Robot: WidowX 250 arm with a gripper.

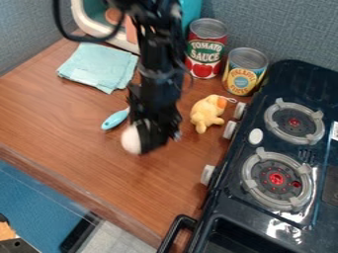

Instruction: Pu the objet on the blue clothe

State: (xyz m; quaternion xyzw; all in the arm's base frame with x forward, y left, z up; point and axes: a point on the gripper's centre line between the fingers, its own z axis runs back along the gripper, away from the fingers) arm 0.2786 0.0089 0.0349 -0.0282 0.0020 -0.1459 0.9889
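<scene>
The black gripper (155,134) hangs low over the middle of the wooden counter. A rounded white object (131,140) lies against its left side, partly covered by it; whether it is held cannot be made out. Up and to the left of that, a light-blue handle-like piece (115,119) rests on the wood, its upper right end meeting the arm. The light-blue cloth (99,66) is spread, folded, at the upper left of the counter with nothing on it.
A yellow plush toy (208,113) sits right of the gripper. Behind it stand a tomato sauce can (206,48) and a pineapple can (245,71). The black stove (247,225) takes up the right side. A teal-and-white box (191,11) is behind the arm.
</scene>
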